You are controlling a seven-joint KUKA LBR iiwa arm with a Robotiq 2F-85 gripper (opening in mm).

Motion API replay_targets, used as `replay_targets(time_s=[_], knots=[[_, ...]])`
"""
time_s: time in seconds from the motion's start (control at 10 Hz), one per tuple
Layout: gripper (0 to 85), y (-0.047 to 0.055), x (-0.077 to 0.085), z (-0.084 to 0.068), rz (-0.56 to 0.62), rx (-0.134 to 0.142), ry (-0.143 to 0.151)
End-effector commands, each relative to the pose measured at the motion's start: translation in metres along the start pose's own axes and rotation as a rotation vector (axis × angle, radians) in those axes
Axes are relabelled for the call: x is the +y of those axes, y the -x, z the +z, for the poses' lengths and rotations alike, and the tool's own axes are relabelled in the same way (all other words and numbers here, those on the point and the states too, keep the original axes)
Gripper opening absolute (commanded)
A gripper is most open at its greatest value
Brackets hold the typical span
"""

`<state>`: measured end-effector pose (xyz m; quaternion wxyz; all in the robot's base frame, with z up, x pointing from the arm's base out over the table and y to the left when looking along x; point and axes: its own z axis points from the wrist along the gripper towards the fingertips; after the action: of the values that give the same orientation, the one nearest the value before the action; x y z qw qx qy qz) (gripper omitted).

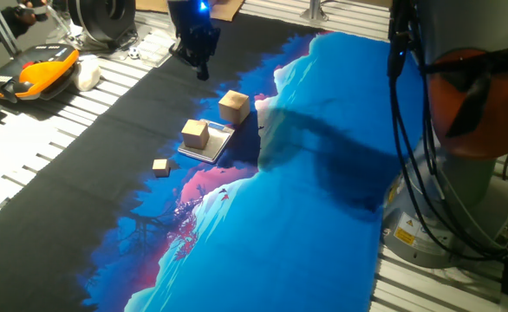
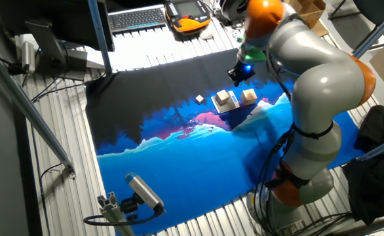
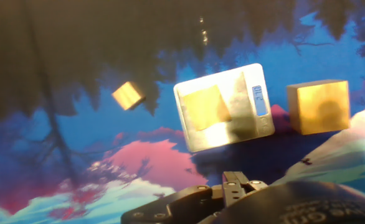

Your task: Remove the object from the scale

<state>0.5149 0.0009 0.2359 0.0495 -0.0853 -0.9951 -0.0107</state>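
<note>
We see a table of ribbed metal slats (image 1: 29, 173), largely covered by a printed cloth (image 2: 179, 157) showing black sky, blue mountains and pink patches. At the upper left of one fixed view lies an orange and black handheld controller (image 1: 37, 71). In the other fixed view, a keyboard (image 2: 138, 18) sits at top centre, with metal frame bars (image 2: 28, 111) along the left.

My tool (image 1: 201, 59) is black with a blue light. The three cubes are light tan wood: the cube (image 1: 195, 133) on the silvery-grey scale (image 1: 211, 144), the larger cube (image 1: 234, 106) and the tiny cube (image 1: 160, 166). The mat (image 1: 280, 217) shows black, blue and pink mountains.
</note>
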Motion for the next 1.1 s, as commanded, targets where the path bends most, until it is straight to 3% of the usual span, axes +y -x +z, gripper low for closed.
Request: replay_targets(time_s=[0.0, 0.2, 0.4, 0.6, 0.8, 0.9, 1.0], knots=[[0.0, 0.0000, 0.0000, 0.0001, -0.001, -0.003, -0.016], [0.0, 0.0000, 0.0000, 0.0001, 0.011, -0.011, 0.025], [0.0, 0.0000, 0.0000, 0.0001, 0.014, -0.073, 0.045], [0.0, 0.0000, 0.0000, 0.0001, 0.006, -0.070, 0.032], [0.0, 0.0000, 0.0000, 0.0001, -0.011, -0.093, 0.041], [0.0, 0.0000, 0.0000, 0.0001, -0.028, -0.108, 0.025], [0.0, 0.0000, 0.0000, 0.0001, -0.007, -0.078, 0.022]])
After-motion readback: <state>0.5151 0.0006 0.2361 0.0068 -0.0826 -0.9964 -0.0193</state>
